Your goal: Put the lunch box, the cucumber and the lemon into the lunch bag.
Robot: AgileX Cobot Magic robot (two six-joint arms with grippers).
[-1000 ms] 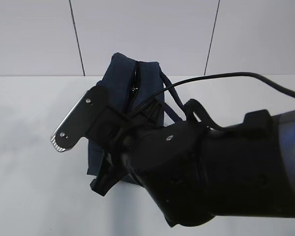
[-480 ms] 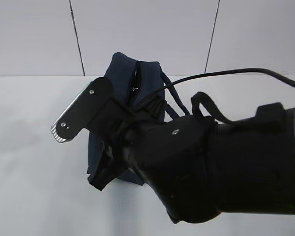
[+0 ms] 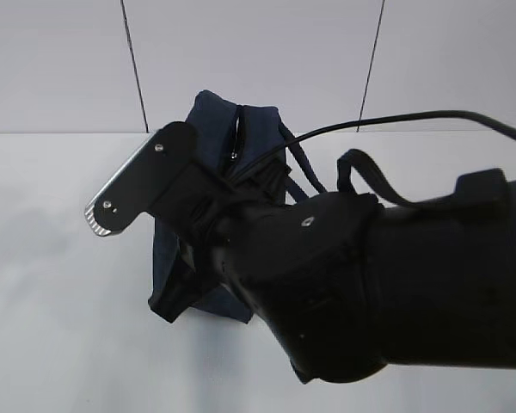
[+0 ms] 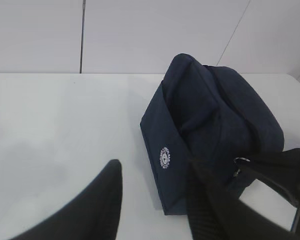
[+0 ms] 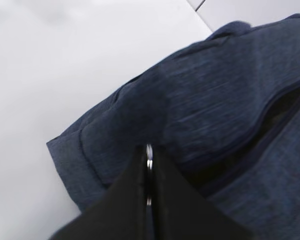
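The dark navy lunch bag (image 3: 213,129) stands on the white table, seen too in the left wrist view (image 4: 210,115) and the right wrist view (image 5: 215,85). My right gripper (image 5: 148,150) is shut on the bag's silver ring zipper pull (image 5: 149,162), low against the bag's top near one corner. A dark gap runs along the zipper line (image 5: 270,112). My left gripper (image 4: 152,167) is open and holds nothing. Its right finger (image 4: 210,210) stands in front of the bag's near corner. The lunch box, the cucumber and the lemon are out of view.
The right arm (image 3: 353,284) fills the lower right of the exterior view and hides the bag's near side and its own fingertips. A black cable (image 3: 413,119) arcs over it. White table (image 4: 65,125) lies left of the bag, a panelled wall (image 3: 258,52) behind.
In the exterior view the right arm has shifted a little up. Both grippers keep the same opening.
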